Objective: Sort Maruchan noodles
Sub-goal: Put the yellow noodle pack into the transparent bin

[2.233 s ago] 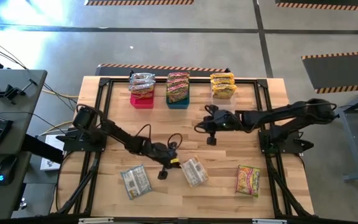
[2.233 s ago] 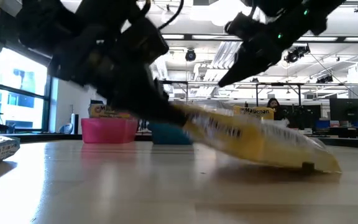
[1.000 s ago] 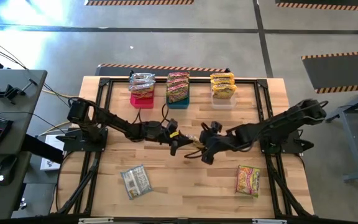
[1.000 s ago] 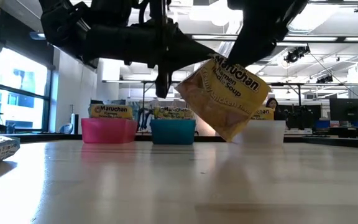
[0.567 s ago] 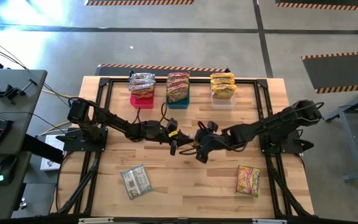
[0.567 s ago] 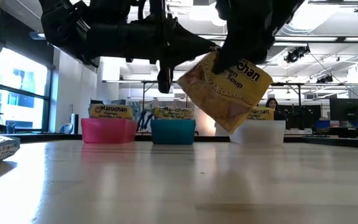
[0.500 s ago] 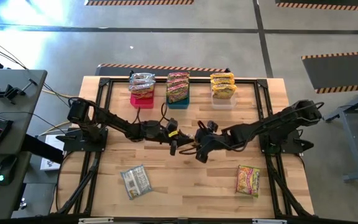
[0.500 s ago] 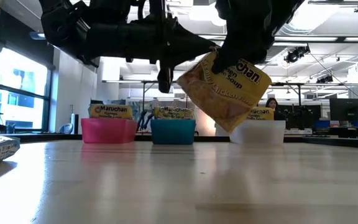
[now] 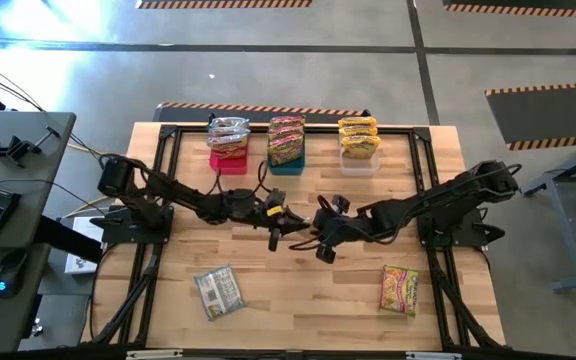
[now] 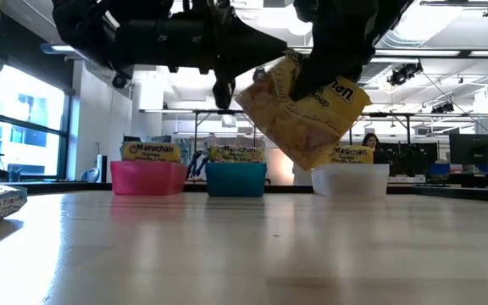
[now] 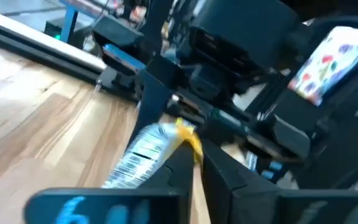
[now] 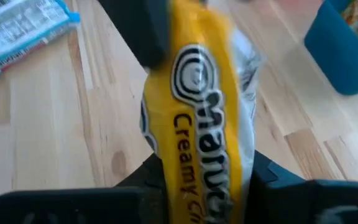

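Note:
A yellow Maruchan packet (image 10: 303, 114) hangs tilted above the middle of the table, between my two grippers. My left gripper (image 9: 280, 225) reaches in level from the table's left and is shut on one end of it. My right gripper (image 9: 321, 233) slants down from the right and is part open around the packet's upper part (image 12: 197, 124). Two more packets lie flat on the table: a silvery one (image 9: 218, 292) near the front left and a colourful one (image 9: 400, 290) at the front right. My left gripper pinches the packet's yellow crimped end edge (image 11: 189, 138) between its two fingers, coming level from the table's left. The packet's silvery back (image 11: 138, 158) shows below the fingers, clear of the table. My right gripper has the packet between its two fingers (image 12: 151, 171) near the upper edge (image 10: 316, 80), slanting down from the table's right. The yellow printed face bulges between the fingers. The packet hangs tilted, clear of the table.
Three bins stand in a row at the far edge: a pink one (image 9: 228, 162) with silvery packets, a blue one (image 9: 286, 162) with orange-red packets, and a clear one (image 9: 358, 158) with yellow packets. The wood between the bins and the arms is bare.
My right gripper has moved toward the left gripper and come onto the packet's upper part. My left gripper has turned and risen a good way, and the packet has tipped and sits much higher, still clear of the table.

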`<state>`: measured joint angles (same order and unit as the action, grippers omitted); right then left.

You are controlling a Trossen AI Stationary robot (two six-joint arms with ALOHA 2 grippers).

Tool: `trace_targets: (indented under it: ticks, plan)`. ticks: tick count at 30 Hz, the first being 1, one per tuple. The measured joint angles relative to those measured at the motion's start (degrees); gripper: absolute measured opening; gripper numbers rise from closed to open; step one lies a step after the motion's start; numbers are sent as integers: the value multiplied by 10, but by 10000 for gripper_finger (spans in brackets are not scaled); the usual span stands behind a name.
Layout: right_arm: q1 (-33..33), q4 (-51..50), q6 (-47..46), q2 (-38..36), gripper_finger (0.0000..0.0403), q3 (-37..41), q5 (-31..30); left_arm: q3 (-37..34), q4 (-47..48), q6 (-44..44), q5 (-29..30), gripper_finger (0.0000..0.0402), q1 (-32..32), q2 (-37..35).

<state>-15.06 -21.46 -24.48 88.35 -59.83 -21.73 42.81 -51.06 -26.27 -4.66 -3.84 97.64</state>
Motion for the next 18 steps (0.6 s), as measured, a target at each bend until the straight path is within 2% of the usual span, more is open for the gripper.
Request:
trace_targets:
  ticks: [6,12,18]
  plan:
    - [31,-10,26,-16,102,1,46,-8,95,72,-7,72,15,-73]
    - [85,-92,94,-23,89,-34,81,-87,72,121,22,108,28,-143]
    - [172,-257,213,-23,92,-137,89,-168,-17,140,47,98,40,-154]
